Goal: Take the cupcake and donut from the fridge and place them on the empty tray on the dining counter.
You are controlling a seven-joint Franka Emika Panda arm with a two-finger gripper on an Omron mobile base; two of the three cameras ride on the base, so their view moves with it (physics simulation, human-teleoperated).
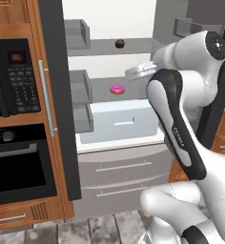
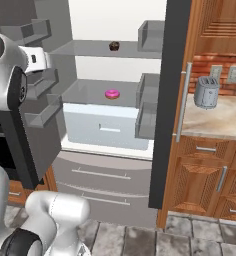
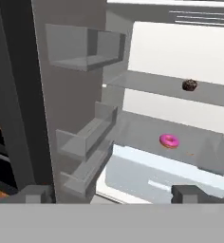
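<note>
The tall grey stainless fridge (image 1: 119,157) is standing with its doors swung wide, showing a white interior, grey shelves and door bins. The white jointed arm (image 1: 181,124) is rising in front of it, reaching toward the opening. Off to the right, a silver toaster (image 2: 207,92) is sitting on the beige stone wall worktop (image 2: 215,120).

The claw (image 3: 109,192) is hanging released and empty, its two dark tips spread wide outside the fridge. The small ring donut with bright pink icing (image 3: 169,140) is lying on the middle shelf, well apart from those tips. The tiny dark brown cupcake (image 3: 189,85) is sitting on the shelf above, further back.

The step in hand looks like the approach to a first pick. To do it well, the claw should be entering level between the two shelves, keeping clear of the door bins, centring over the donut and closing gently across its ring.
</note>
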